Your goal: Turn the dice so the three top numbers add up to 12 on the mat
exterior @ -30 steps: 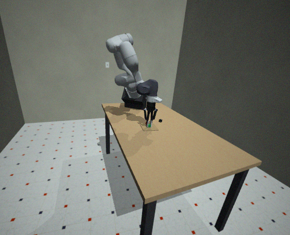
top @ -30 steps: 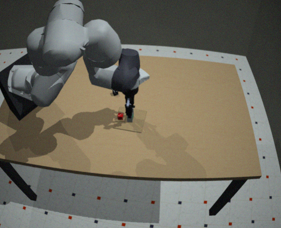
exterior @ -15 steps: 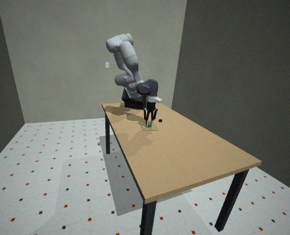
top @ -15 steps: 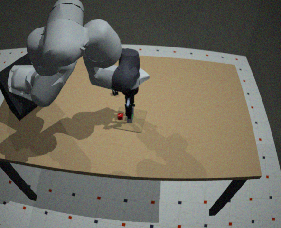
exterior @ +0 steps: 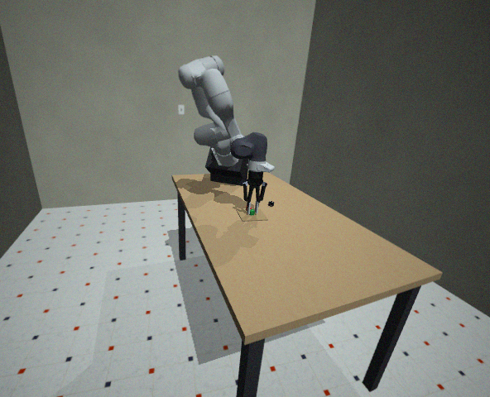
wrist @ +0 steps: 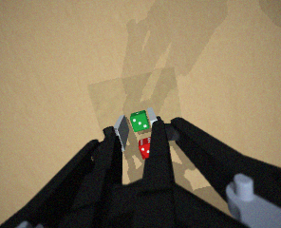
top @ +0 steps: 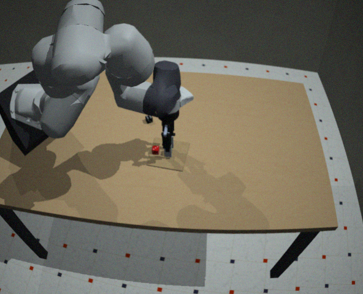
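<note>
While the green die (exterior: pixel 252 212) (wrist: pixel 140 122) sits on the mat (top: pixel 178 164) (exterior: pixel 260 218) (wrist: pixel 100 95), the gripper (top: pixel 167 155) (exterior: pixel 252 212) (wrist: pixel 138 119) straddles it, fingers parted, a gap showing beside one pad. Lifting straight up should clear it. The red die (top: pixel 155 149) (wrist: pixel 144 148) lies close by, near the mat's base-side edge, leaving little room for a sideways sweep. Off the mat, the black die (top: pixel 148 119) (exterior: pixel 271 203) probably still needs bringing over.

high overhead, distant table-end, close downward wrist
</note>
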`<state>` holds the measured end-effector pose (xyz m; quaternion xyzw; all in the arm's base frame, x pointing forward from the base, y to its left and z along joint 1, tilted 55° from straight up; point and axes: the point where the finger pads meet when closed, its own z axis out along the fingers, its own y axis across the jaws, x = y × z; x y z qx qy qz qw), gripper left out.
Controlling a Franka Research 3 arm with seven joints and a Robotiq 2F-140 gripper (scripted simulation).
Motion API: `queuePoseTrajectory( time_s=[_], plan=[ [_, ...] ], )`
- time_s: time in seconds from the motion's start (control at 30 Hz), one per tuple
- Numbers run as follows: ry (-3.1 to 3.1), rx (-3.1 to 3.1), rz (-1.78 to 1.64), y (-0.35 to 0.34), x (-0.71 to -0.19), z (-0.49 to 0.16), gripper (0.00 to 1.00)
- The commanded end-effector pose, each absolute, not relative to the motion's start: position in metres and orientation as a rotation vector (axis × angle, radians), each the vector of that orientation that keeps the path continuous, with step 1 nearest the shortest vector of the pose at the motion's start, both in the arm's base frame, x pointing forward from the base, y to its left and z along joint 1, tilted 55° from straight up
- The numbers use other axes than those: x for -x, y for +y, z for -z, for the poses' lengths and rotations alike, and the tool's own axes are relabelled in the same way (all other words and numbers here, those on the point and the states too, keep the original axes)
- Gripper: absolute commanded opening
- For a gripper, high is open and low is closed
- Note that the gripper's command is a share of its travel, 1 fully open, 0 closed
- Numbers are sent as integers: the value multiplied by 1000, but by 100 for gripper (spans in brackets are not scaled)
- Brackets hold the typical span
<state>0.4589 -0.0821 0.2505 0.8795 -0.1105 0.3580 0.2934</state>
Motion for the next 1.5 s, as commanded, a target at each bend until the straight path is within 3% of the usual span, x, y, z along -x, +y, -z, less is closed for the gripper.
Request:
queuePoseTrajectory(
  time_s=[0.0, 0.73, 0.77, 1.47],
  plan=[
    [-286, -2341, -943, -77, -452, -257, 25],
    [-286, -2341, -943, -33, -412, -298, 25],
    [-286, -2341, -943, -33, -412, -298, 100],
    [-286, -2341, -943, -33, -412, -298, 100]
  ],
)
